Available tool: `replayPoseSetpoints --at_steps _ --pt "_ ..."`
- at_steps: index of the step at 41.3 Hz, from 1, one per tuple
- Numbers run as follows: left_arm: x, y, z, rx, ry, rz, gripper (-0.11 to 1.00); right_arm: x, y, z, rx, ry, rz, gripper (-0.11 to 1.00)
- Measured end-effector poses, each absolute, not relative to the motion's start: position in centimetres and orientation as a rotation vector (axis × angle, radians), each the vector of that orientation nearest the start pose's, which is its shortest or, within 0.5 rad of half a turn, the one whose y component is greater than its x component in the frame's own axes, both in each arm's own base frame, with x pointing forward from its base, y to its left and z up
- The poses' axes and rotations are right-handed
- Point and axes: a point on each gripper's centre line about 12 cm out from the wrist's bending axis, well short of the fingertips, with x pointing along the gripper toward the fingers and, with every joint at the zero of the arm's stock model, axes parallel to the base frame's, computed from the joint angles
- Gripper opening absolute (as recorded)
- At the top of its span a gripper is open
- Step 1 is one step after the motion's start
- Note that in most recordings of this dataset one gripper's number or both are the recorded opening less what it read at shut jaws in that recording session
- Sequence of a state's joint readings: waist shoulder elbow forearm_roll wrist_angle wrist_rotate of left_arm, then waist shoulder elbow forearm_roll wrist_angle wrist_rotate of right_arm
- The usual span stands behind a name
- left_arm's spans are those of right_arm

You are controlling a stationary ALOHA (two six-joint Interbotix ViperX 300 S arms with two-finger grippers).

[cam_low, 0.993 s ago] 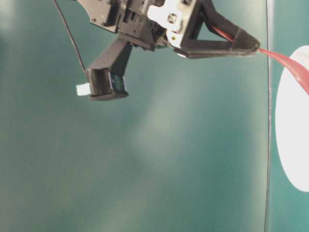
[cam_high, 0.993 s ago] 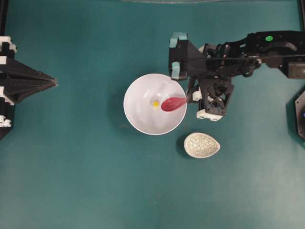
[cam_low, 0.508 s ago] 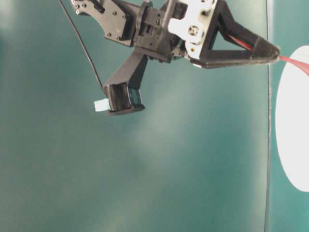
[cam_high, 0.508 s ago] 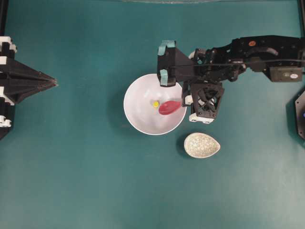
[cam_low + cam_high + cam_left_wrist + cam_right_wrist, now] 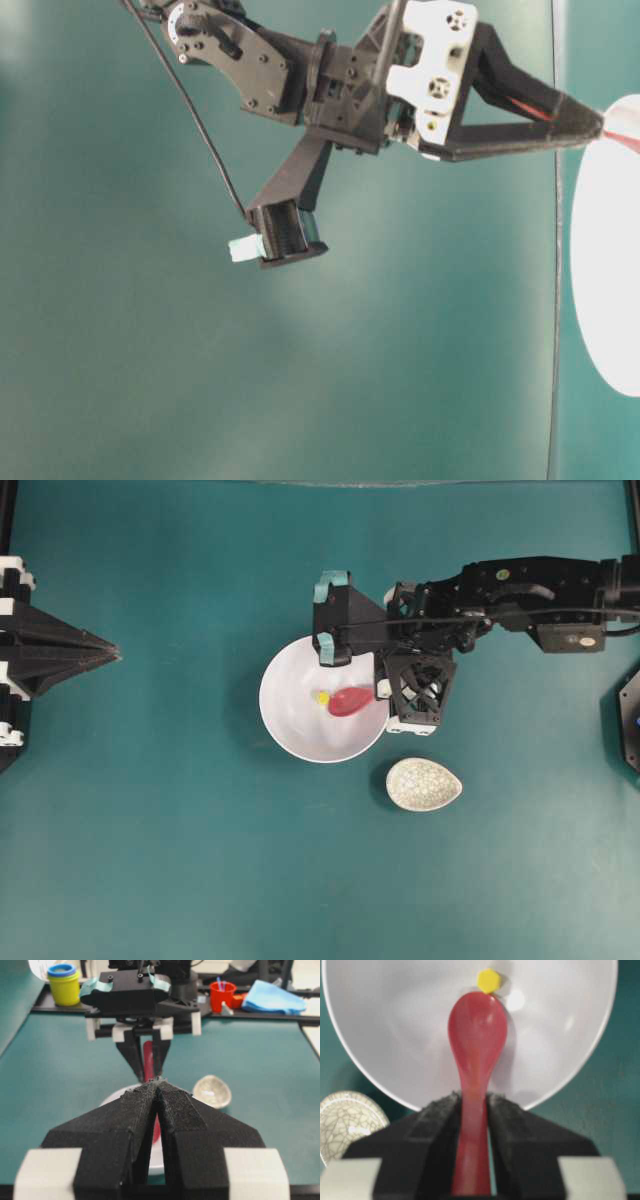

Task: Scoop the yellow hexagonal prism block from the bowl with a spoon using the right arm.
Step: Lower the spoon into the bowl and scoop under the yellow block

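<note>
Holding the red spoon (image 5: 476,1050) by its handle in the closed right gripper (image 5: 472,1110), scoop tip touching the yellow hexagonal block (image 5: 488,980) near the middle of the white bowl (image 5: 380,1035). Could push the tiny block away over the glossy floor instead of under it. Left gripper (image 5: 157,1091) shut, empty, well apart.

From my screen the spoon (image 5: 476,1060) looks like glossy red-pink glazed ware or hard plastic, smooth with soft highlights. The bowl (image 5: 560,1050) is smooth, shiny white, throwing bright glints. The yellow hexagonal prism block (image 5: 488,980) seems matt. I see rough, grainy black plastic on the left fingers (image 5: 175,1110), and the same texture on the right fingers (image 5: 515,1135). The small dish (image 5: 424,784) has a crackled, speckled glaze. The table (image 5: 150,860) is matt teal.
</note>
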State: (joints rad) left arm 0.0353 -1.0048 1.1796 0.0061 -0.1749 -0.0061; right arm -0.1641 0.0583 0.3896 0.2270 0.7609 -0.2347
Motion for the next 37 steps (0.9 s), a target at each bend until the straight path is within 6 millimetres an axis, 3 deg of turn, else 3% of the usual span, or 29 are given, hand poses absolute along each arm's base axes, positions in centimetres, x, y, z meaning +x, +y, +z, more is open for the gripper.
replayPoseSetpoints --at_steps 37 --pt "19.2 0.7 28.6 0.0 -0.002 0.034 0.04 41.5 -5.0 18.2 0.141 1.045 -0.02 0.25"
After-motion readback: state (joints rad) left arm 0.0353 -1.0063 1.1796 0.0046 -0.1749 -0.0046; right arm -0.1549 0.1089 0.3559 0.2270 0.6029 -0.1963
